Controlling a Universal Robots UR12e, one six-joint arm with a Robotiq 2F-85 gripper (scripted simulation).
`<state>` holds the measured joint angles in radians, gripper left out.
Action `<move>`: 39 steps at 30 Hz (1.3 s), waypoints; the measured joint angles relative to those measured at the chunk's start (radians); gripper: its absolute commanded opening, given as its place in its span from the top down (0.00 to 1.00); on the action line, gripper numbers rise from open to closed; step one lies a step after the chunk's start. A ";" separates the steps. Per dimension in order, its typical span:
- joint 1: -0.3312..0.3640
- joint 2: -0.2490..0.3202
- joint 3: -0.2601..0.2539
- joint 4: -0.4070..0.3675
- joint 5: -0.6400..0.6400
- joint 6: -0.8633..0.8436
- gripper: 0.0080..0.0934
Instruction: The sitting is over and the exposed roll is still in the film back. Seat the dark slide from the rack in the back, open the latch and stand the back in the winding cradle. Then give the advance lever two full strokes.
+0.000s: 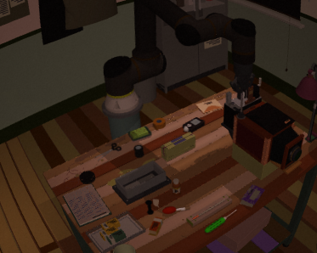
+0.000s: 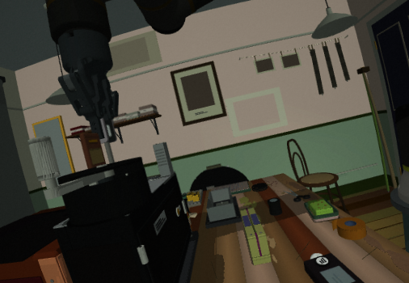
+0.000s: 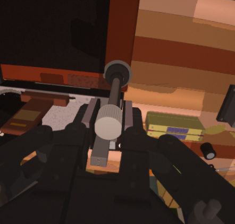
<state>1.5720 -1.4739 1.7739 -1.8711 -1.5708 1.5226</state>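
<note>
The advance lever (image 3: 109, 121), a thin rod with a knurled pale knob at its end, stands up from the top of the black film back (image 2: 115, 210), and my gripper (image 3: 109, 114) has its two finger pads closed on that knob from either side. The back sits against the rear of the wooden view camera (image 1: 267, 129) at the bench's right end. From the side the gripper (image 1: 240, 99) hangs straight down over the back's top. The grey winding cradle (image 1: 141, 181) lies mid-bench. I cannot make out the dark slide or the latch.
A grey tray (image 1: 116, 231) with small boxes sits at the bench's front left edge. A green-yellow film box (image 1: 179, 145), a black canister (image 1: 139, 151), a tape roll (image 1: 159, 123) and a light meter (image 1: 193, 124) lie mid-bench. A red lamp (image 1: 308, 87) stands right.
</note>
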 measured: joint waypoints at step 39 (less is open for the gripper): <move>0.000 0.000 0.000 0.000 0.000 -1.031 1.00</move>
<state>1.5720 -1.4739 1.7739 -1.8711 -1.5708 0.4917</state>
